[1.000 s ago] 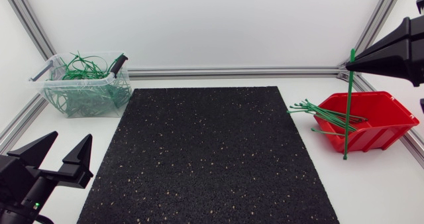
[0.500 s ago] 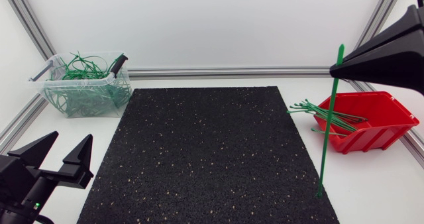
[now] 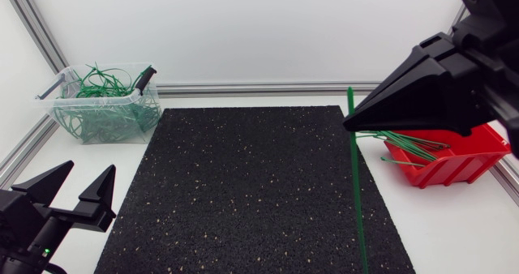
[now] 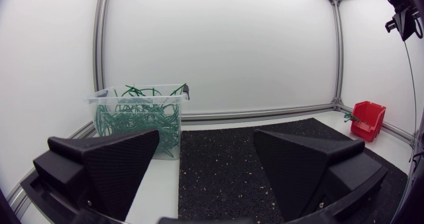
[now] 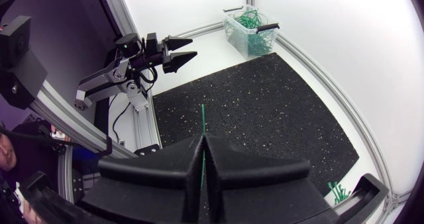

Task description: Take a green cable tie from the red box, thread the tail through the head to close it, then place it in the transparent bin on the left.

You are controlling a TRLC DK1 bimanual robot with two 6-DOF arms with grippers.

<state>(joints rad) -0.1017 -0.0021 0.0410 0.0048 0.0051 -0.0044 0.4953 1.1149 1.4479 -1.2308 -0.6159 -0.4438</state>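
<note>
My right gripper (image 3: 350,122) hangs high over the right edge of the black mat (image 3: 251,185), shut on a straight green cable tie (image 3: 357,201) that hangs nearly upright below it. In the right wrist view the tie (image 5: 202,118) pokes out ahead of the shut fingers (image 5: 232,168). The red box (image 3: 454,167) sits at the right with several green ties (image 3: 405,139) sticking out over its rim. The transparent bin (image 3: 104,105) at the back left holds a tangle of closed green ties. My left gripper (image 3: 75,194) rests open near the front left corner, nothing between its fingers (image 4: 112,164).
The bin (image 4: 138,114) stands ahead of my left gripper, beside the mat (image 4: 225,164). A dark handle sits on the bin's rim. Aluminium frame rails (image 3: 268,87) run along the table's back and sides.
My right gripper has carried the cable tie to the left, from over the red box to the mat's right edge. The left arm has stayed still.
</note>
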